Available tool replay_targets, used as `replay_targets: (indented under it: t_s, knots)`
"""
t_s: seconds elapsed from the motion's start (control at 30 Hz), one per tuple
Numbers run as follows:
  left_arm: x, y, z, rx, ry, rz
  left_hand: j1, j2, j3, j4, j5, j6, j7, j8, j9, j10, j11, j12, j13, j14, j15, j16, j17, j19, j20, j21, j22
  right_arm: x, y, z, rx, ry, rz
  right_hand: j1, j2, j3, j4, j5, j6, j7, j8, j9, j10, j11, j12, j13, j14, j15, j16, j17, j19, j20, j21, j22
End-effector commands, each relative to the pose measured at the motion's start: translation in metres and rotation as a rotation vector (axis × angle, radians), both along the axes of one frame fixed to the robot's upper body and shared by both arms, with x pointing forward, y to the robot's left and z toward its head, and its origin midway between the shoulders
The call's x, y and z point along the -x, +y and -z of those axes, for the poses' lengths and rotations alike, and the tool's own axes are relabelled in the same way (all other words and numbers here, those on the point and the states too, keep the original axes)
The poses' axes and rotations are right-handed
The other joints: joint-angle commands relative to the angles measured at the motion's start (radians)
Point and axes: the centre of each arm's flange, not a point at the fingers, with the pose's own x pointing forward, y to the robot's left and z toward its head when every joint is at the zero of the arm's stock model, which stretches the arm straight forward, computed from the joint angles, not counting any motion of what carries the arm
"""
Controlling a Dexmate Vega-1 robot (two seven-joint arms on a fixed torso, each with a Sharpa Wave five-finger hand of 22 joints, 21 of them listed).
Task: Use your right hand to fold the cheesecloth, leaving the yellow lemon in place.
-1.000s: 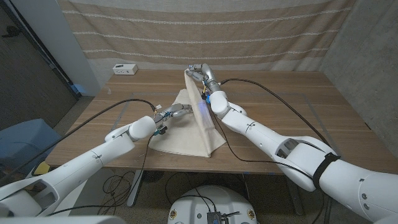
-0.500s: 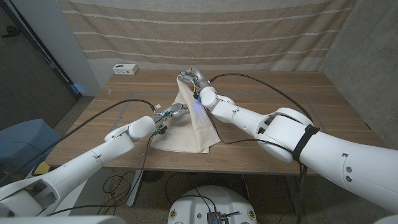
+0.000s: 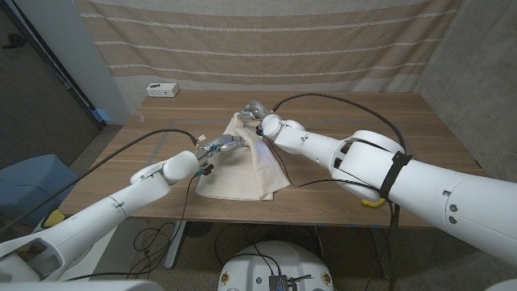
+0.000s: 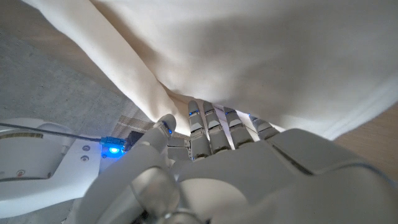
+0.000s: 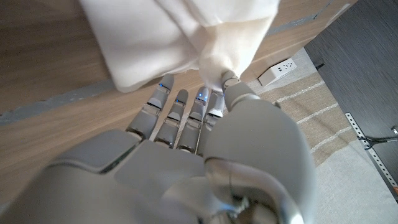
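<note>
Cheesecloth (image 3: 242,162) spread near the table's (image 3: 388,129) front edge, far side lifted. Lemon (image 3: 372,203) just visible at the front edge, half hidden under the right arm. Left hand (image 3: 220,146) against the cloth's left side, fingers (image 4: 214,121) tucked under a drape; grip not clear. Farther back, right hand (image 3: 257,111) pinching a gathered corner (image 5: 227,46). Risk, as a guess: pinch slipping mid-fold, or the forearm sweeping low and nudging the lemon off.

Wooden table (image 3: 388,121) | cream cheesecloth (image 3: 242,174) lying rumpled near the middle front edge | small white box (image 3: 162,90) at the far left corner
</note>
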Motion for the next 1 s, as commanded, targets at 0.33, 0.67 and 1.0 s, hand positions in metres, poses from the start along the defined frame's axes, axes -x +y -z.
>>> replay_targets:
  t_s: [0.33,0.67,1.0]
  knots:
    - [0.109,0.027,-0.056,0.145,-0.468,-0.110,-0.012,0.013,-0.029,-0.036,-0.002,0.141,0.048,0.017,0.006,0.192,0.018,0.047,0.013,0.203,-0.023,0.036,0.010,0.155,-0.029,0.056,0.010,-0.007,-0.016,-0.005,-0.023,0.029,0.019,-0.022,-0.001,0.000,0.011,-0.001,-0.066,-0.014,-0.040,0.002,-0.042,0.012,-0.005,0.003,-0.024,-0.025,-0.007,0.008,-0.015,0.007,-0.005,0.005]
    - [0.098,0.038,-0.050,0.196,-0.482,-0.112,-0.019,0.026,-0.020,-0.031,0.003,0.140,0.039,0.006,0.008,0.193,0.011,0.037,0.016,0.249,-0.033,0.037,0.012,0.172,-0.027,0.068,0.015,-0.004,-0.020,-0.009,-0.159,0.110,-0.213,-0.131,0.015,-0.030,0.076,-0.001,-0.122,-0.022,-0.081,0.004,-0.125,0.042,-0.010,0.005,-0.087,0.003,-0.029,0.022,-0.071,0.006,-0.024,0.007]
    - [0.088,0.045,-0.049,0.239,-0.499,-0.121,-0.037,0.039,-0.021,-0.002,0.003,0.108,0.028,-0.008,0.008,0.147,0.004,0.013,0.017,0.240,-0.028,0.029,0.020,0.158,-0.020,0.066,0.017,0.020,-0.012,-0.016,-0.132,0.201,-0.585,-0.119,0.049,0.104,0.139,0.006,-0.241,-0.121,-0.113,0.011,-0.313,0.000,-0.008,0.008,-0.271,0.028,-0.061,0.067,-0.231,-0.008,-0.043,0.013]
